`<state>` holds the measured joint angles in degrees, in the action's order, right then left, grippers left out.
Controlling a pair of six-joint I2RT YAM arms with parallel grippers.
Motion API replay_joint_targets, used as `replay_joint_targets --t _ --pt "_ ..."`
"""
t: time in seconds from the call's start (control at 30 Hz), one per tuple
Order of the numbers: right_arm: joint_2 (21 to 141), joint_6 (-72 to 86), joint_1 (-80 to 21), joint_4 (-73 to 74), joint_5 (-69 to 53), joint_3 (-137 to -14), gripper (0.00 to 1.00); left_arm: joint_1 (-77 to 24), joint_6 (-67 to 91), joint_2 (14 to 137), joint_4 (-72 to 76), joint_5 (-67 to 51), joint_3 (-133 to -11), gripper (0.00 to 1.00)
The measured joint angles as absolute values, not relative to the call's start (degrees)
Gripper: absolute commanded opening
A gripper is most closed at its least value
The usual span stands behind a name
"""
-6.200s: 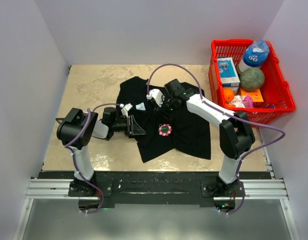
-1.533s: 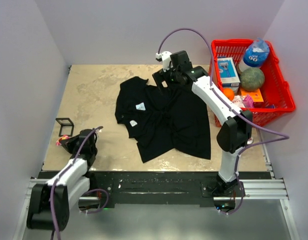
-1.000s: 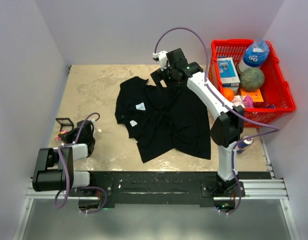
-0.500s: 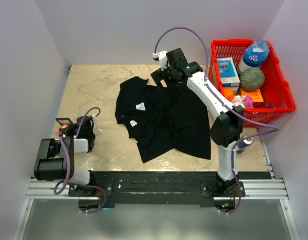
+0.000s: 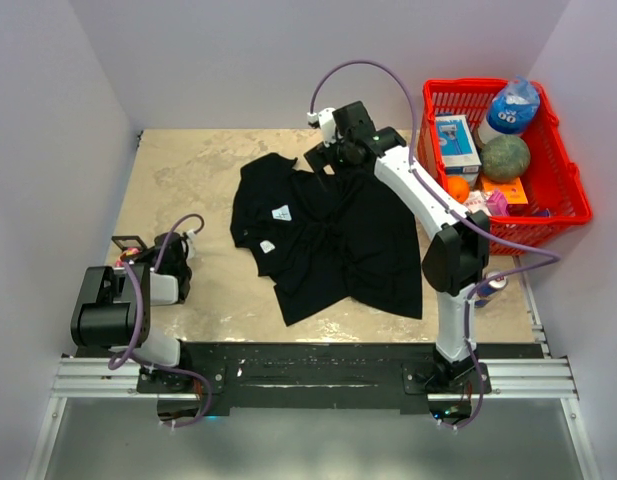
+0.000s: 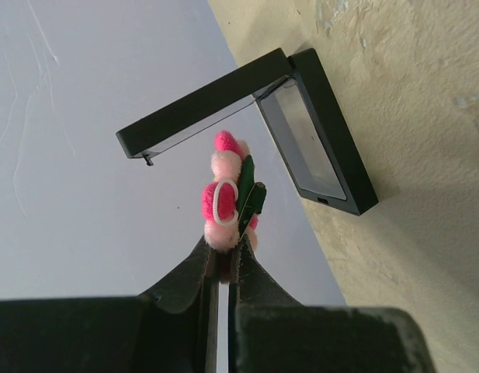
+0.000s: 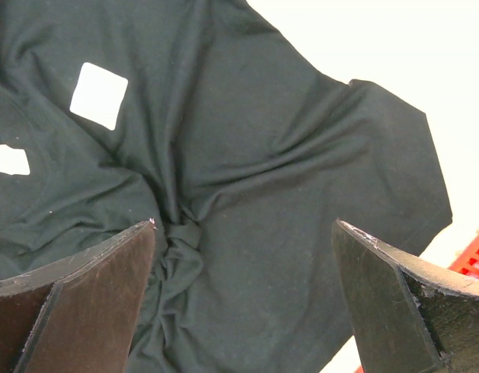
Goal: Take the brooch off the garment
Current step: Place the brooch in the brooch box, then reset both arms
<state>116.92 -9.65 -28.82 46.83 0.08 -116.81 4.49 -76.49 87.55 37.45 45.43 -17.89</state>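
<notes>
The left jaws are pinched shut on the brooch (image 6: pixel 227 203) at the overhead view's left edge, near a small black case (image 6: pixel 317 136), well apart from the garment (image 5: pixel 328 235) at centre; the right jaws gape wide, holding nothing, over its upper edge

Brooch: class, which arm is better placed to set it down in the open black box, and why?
Left, probably. The left claw is shut on the brooch, close to the box. The right claw hangs open and empty over the shirt, far from it.
</notes>
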Motion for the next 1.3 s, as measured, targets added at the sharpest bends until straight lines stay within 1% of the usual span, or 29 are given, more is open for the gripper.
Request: replay_joint_targets --t 0.93,1.3 --pt "112.86 -11.07 -30.52 46.76 2.42 -113.12 0.99 4.82 -79.20 95.92 48.38 44.49 -16.03 0.00" --pt "112.86 -11.22 -30.74 46.76 2.50 -113.10 0.99 5.02 -78.78 98.78 49.15 44.51 -17.96 0.00"
